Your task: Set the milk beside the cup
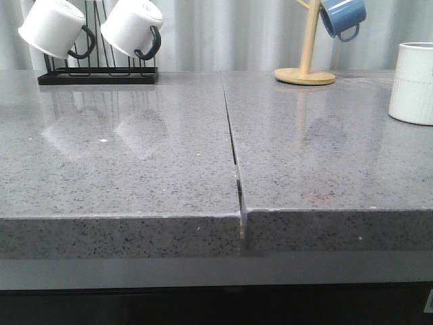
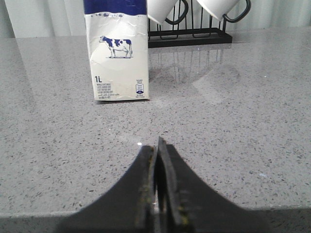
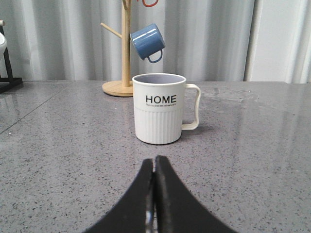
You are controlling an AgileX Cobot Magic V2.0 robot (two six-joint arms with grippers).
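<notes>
Milk (image 2: 116, 51): one carton, upright on the grey counter (image 2: 233, 126), cow picture and "1L" facing the left claw; seen only in the left wrist view.
Cup (image 3: 160, 108): one white "HOME" mug, upright, handle to one side; in the front view it sits at the far right edge (image 1: 412, 82).
White mugs: two hung on a black rack (image 1: 98, 73), back left (image 1: 55, 27), (image 1: 133, 27).
Blue mug (image 1: 343, 16): one, hung on a wooden stand (image 1: 308, 51), back right, behind the cup.
Left claw (image 2: 158, 145): fingers pressed together, gripping nothing; milk stands ahead of it, apart, slightly off to one side.
Right claw (image 3: 155, 162): fingers together, gripping nothing; cup straight ahead, not touching.
</notes>
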